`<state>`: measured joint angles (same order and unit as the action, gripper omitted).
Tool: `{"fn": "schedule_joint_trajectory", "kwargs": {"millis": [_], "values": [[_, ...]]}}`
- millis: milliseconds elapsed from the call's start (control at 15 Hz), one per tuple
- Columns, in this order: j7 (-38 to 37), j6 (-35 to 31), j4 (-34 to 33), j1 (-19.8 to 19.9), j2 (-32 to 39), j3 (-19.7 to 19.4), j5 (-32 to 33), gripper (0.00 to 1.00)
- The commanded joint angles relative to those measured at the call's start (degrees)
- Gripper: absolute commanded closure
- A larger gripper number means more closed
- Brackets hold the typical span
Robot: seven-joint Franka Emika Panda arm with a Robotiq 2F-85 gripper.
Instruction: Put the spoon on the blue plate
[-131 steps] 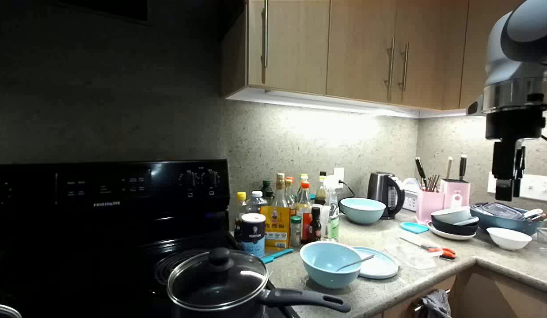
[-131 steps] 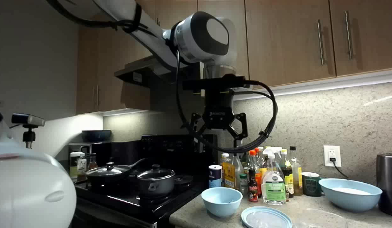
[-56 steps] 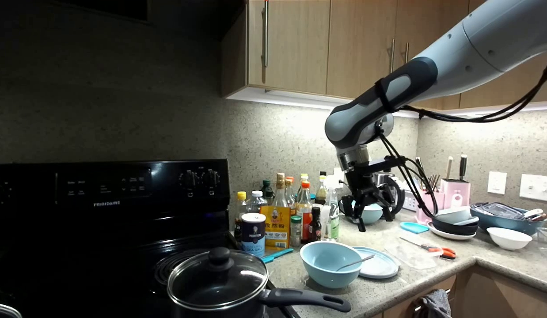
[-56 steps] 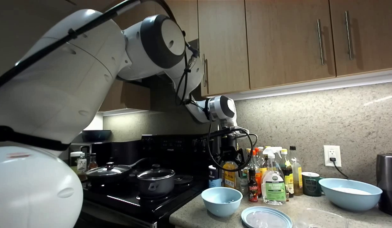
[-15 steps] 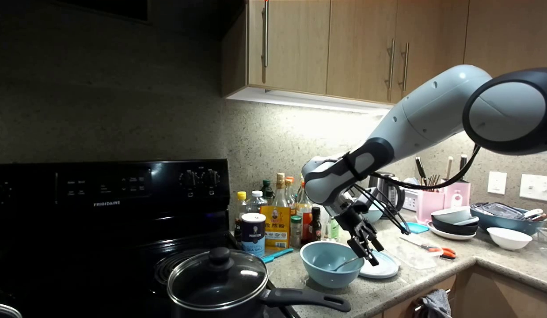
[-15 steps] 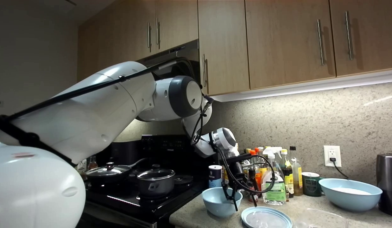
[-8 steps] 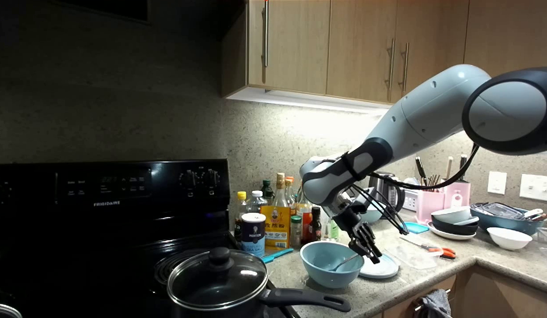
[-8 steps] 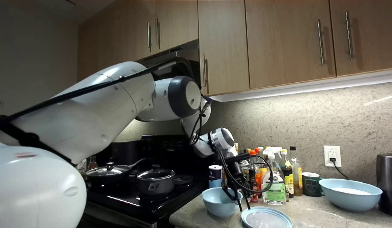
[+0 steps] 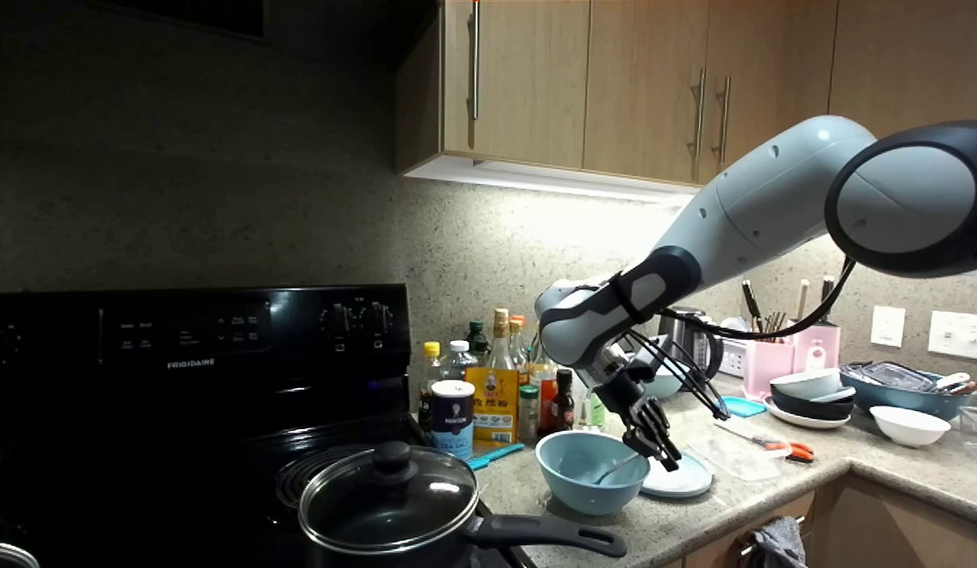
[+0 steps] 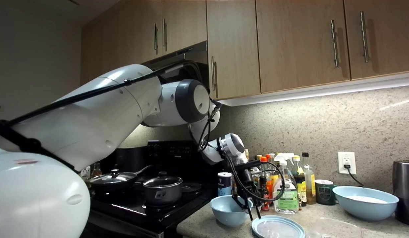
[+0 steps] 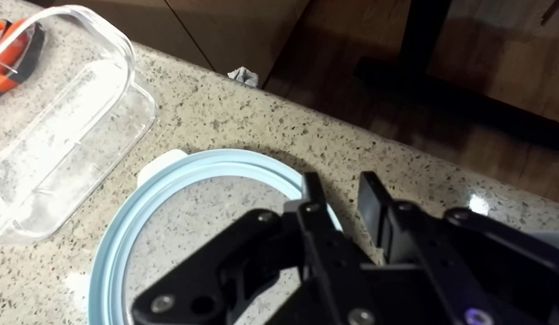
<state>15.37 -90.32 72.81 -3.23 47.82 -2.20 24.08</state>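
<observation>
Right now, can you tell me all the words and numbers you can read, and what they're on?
"FRIGIDAIRE": on the stove's control panel.
"SEA SALT": on the salt canister, below a name too blurred to be sure of.
"孜然粉": on the yellow packet.
"CLEANER": on the spray bottle; part of its label is covered.
Too small or blurred: the panel's button markings, the green mug's print, the reddish marking on the robot arm, other bottles' labels.

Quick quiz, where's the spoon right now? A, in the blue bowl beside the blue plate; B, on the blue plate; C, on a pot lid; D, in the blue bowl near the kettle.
A: in an exterior view the spoon slants up inside the blue bowl that stands next to the blue plate.
</observation>
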Motion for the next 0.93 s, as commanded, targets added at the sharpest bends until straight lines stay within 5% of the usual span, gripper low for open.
{"fn": "schedule_joint_trajectory", "kwargs": {"millis": [0,400,533,733,800,867], "values": [[-1.39,-1.39,1.38,-0.26,-1.08,0.10,0.53,0.42],[-1.51,-3.68,1.88,-1.61,-2.00,-0.12,1.93,0.03],[-1.26,-3.82,1.80,-2.03,-2.15,-0.19,2.42,0.00],[-1.08,-4.00,1.85,-2.42,-2.39,-0.14,3.03,0.00],[-0.93,-3.98,1.72,-2.58,-2.24,-0.22,3.31,0.25],[-0.78,-3.91,1.63,-2.59,-2.18,-0.19,3.35,0.26]]}}
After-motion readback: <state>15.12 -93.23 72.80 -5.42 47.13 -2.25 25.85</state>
